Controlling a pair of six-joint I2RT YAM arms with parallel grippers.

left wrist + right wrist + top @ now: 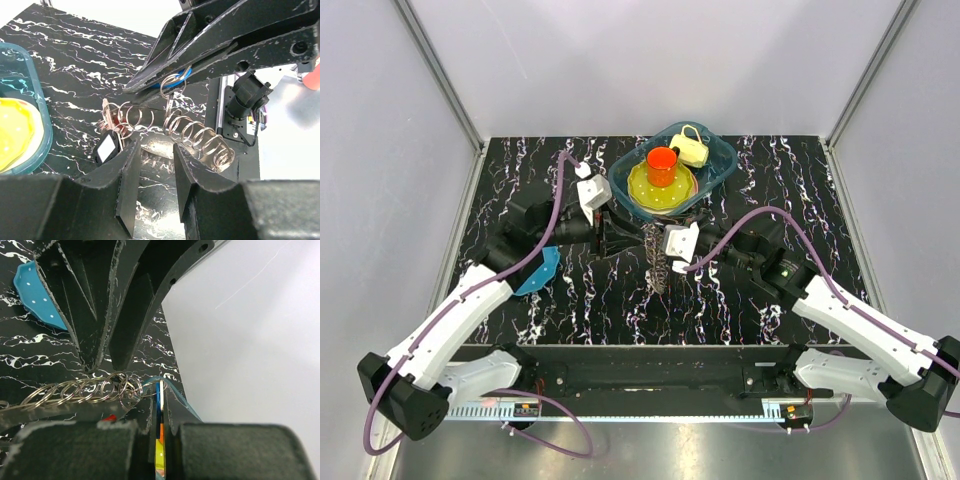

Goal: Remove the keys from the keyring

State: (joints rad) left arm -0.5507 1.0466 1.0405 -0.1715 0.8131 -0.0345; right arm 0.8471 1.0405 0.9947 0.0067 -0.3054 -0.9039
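The keyring is a chain of several linked split rings point(195, 135), hanging from my right gripper just above the table; it also shows in the right wrist view point(75, 390) and as a grey-brown cluster from above point(657, 270). A black fob with a white label point(107, 149) hangs at one end. My right gripper point(161, 400) is shut on a thin blue-headed key point(160, 390) that sits on an end ring. My left gripper point(156, 146) is open, and its fingertips straddle a shiny flat metal piece next to the rings. The two grippers meet tip to tip point(640, 240).
A clear blue bin point(720, 170) behind the grippers holds a yellow plate point(645, 190), a red cup point(662, 165) and a pale yellow cup point(692, 148). A blue round disc point(540, 270) lies on the table, partly under the left arm.
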